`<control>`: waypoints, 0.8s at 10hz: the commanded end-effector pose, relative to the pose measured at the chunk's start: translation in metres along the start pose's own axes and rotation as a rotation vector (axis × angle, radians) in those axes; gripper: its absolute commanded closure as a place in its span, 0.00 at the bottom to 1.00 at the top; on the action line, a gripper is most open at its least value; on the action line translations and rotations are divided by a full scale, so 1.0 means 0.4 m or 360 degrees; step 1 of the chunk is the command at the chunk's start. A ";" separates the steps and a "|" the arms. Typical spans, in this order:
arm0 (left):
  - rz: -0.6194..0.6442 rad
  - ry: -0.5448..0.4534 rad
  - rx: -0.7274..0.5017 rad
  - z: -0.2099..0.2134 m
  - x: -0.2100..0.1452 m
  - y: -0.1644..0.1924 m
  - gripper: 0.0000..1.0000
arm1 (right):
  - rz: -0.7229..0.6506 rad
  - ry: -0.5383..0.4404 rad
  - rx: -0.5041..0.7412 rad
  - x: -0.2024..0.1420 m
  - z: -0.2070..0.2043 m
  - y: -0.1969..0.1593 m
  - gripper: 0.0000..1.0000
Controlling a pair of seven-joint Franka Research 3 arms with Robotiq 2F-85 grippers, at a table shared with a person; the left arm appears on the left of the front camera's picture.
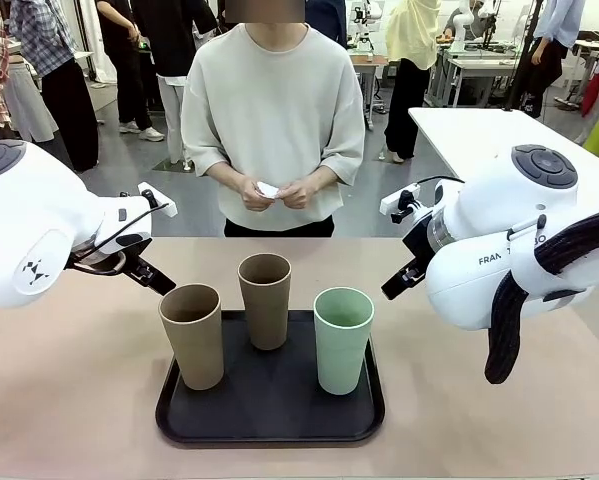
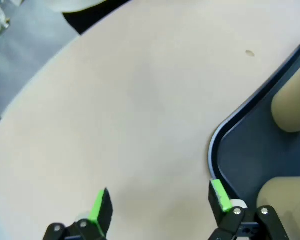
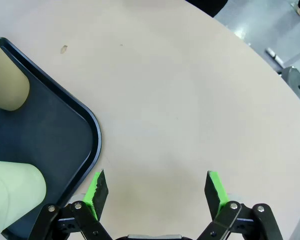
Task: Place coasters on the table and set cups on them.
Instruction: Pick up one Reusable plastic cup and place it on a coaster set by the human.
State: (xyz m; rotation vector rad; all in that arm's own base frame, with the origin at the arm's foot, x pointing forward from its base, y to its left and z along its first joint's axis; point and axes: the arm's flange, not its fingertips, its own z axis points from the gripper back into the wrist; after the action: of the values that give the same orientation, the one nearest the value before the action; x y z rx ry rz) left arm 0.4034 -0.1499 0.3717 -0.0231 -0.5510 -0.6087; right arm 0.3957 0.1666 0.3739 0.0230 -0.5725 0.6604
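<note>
Both tools are empty, jaws at full spread. The left gripper (image 2: 160, 200) hangs over bare table (image 2: 114, 110) just off the left side of the tray (image 2: 225, 135), and the right gripper (image 3: 156, 192) just off its right side. All three cups stand upright on the tray: tan (image 1: 192, 335) at left, brown (image 1: 265, 300) at far middle, green (image 1: 343, 340) at right. I take the small white item for the coasters (image 1: 267, 189); it is beyond the tray's far edge, held in the person's hands (image 1: 301, 190), and none lies on the table yet. I judge three hazards. The cups are tall and narrow-based, so a high or off-centre grip may tip one. They stand near each other, so a spread finger may knock a neighbour. A cup dragged rather than lifted may catch the tray rim. Moving a cup before a coaster is laid leaves it no target. The front view gives me the hands and all the cup mouths. The wrist views confirm bare green pads and how near each finger is to the tray rim.
</note>
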 end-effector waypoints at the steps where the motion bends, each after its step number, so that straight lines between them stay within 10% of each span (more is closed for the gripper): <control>1: 0.0000 0.0000 0.0000 0.000 0.000 0.000 0.00 | 0.0000 0.0000 0.0000 0.000 0.000 0.000 0.00; 8: 0.0018 0.0129 0.0149 0.128 -0.039 0.040 0.00 | 0.0051 0.0049 -0.0007 -0.017 0.132 0.017 0.00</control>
State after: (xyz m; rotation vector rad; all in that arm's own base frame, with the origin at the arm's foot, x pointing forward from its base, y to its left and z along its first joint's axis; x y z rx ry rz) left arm 0.4052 -0.1293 0.3831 0.0155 -0.5201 -0.5880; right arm 0.3903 0.1653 0.3892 0.0186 -0.5549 0.6665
